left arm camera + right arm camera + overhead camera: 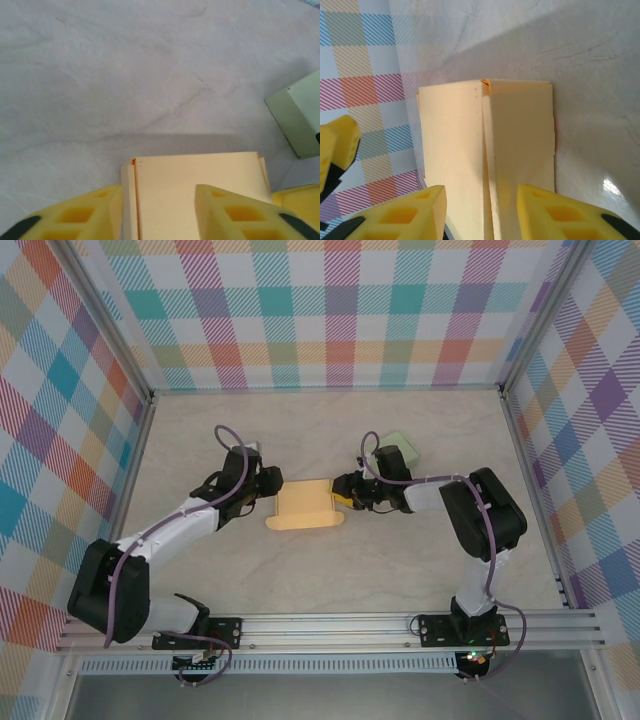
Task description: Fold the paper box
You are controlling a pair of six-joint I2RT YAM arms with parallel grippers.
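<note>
Centrally on the table (pixel 350 580), the paper box (pixel 305 508) lay between the left gripper (pixel 272 483), jaws part-open, and the right gripper (pixel 345 492) (its grip: couldn't tell).

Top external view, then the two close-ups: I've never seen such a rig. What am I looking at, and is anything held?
Two robot arms are bolted to the table; the top view looks down on the left arm and right arm. A yellow paper box lies between them; a green box sits beyond the right arm. Each close-up comes from a wrist camera: the yellow left fingers and right fingers straddle the paper box's ends. Whether they pinch it I cannot tell.
</note>
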